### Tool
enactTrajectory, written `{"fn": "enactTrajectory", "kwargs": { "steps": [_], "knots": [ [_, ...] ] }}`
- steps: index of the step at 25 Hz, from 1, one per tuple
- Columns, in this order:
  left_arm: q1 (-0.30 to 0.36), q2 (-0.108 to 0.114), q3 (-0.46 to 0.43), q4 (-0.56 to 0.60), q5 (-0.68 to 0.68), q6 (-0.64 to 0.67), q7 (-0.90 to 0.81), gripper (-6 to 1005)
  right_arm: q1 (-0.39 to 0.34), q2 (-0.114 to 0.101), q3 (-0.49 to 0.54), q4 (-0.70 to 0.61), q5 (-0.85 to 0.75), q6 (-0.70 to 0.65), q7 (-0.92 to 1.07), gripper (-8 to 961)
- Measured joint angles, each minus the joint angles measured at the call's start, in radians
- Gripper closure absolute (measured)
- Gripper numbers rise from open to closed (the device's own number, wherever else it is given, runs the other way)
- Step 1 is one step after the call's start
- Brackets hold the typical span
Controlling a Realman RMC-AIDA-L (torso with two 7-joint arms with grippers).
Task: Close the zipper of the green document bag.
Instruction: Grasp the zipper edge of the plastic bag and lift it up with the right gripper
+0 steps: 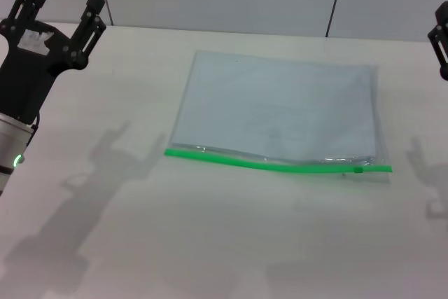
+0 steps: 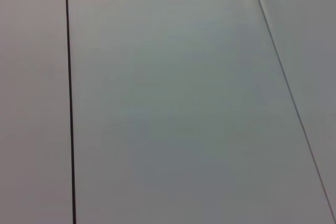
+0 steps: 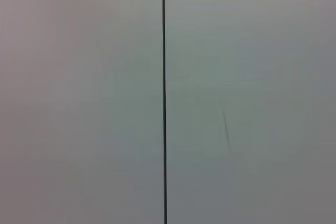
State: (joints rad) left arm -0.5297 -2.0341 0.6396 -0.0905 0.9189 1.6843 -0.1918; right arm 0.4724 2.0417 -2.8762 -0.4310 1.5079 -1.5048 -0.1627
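At the left side of the head view, the left pincer [image 1: 68, 6] was raised above the white tabletop [image 1: 105, 194], near its far edge. Its two black fingers [image 1: 89, 15] pointed upward and stood clearly apart, and nothing was between them. It was well apart from the bag.

In the middle of the tabletop lay the green document bag [image 1: 276, 106], flat, with its pale blue-grey face up. The zipper [image 1: 273, 164] ran along the long edge nearest to the robot, as a bright green strip going from the bag's left corner to its right corner. The small green slider tab [image 1: 358, 169] sat close to the right end of the strip. To the left of the tab the strip bent a little and seemed lifted away from the bag's edge.

At the far right border only a small black part of the right pincer [image 1: 440, 38] was visible, raised and well apart from the bag; I cannot tell if it was open or closed.

Both wrist views showed only pale wall panels [image 2: 173, 103] with thin dark seams [image 3: 164, 98].
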Motion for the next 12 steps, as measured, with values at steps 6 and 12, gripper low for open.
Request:
{"fn": "enactTrajectory", "kwargs": {
  "steps": [6, 12],
  "knots": [
    [0.000, 0.000, 0.000, 0.000, 0.000, -0.002, 0.000, 269, 0.000, 0.000, 0.000, 0.000, 0.000, 0.000, 0.000, 114],
    [0.000, 0.000, 0.000, 0.000, 0.000, -0.002, 0.000, 269, 0.001, 0.000, 0.000, 0.004, 0.000, 0.000, 0.000, 122]
  ]
}}
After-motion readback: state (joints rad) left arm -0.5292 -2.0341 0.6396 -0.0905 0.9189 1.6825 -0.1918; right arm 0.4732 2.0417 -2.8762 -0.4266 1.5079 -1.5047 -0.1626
